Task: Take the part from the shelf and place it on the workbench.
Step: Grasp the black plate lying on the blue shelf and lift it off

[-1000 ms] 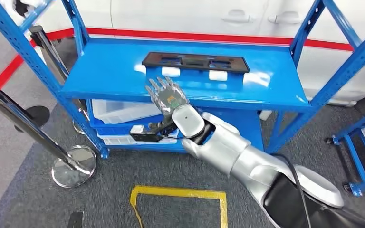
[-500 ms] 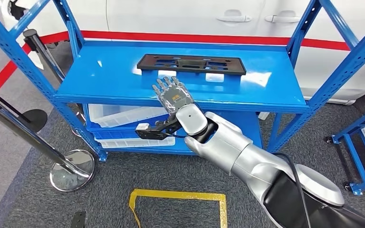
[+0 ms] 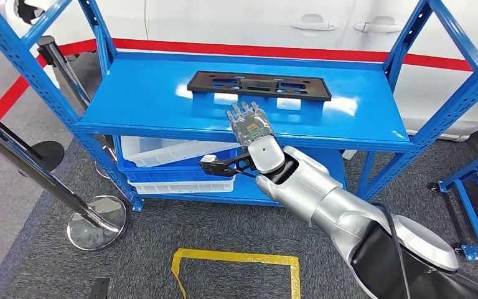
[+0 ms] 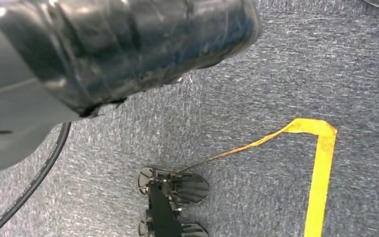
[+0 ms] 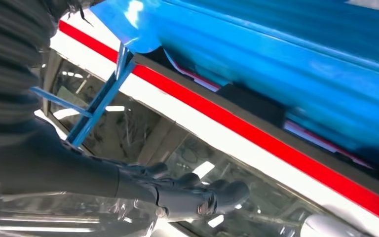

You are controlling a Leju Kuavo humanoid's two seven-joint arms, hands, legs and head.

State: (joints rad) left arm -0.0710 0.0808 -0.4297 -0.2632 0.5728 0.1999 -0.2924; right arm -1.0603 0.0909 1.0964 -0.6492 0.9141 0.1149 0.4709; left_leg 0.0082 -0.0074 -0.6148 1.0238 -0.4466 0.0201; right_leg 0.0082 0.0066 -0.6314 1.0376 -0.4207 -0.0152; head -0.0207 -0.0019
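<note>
The part (image 3: 259, 85), a flat black plate with cut-outs, lies on the top board of the blue shelf (image 3: 162, 99), just beyond the fingertips of the right hand (image 3: 251, 124) and not touched by it. The hand is raised over the front of the board with its fingers spread and straight, holding nothing. So the task looks to be at its very start: the reach is under way, the grasp is not yet made, and the lifting, carrying and setting down on the workbench are all left to do.

Counted: one black part, with what seem to be two small white reflections (image 3: 288, 103) beneath it. Below and to the left of the hand, on the lower level, are two pale trays (image 3: 162, 151). Further left stand three posts with round bases (image 3: 97, 222). One yellow tape outline (image 3: 236, 260) marks the floor near the robot.
</note>
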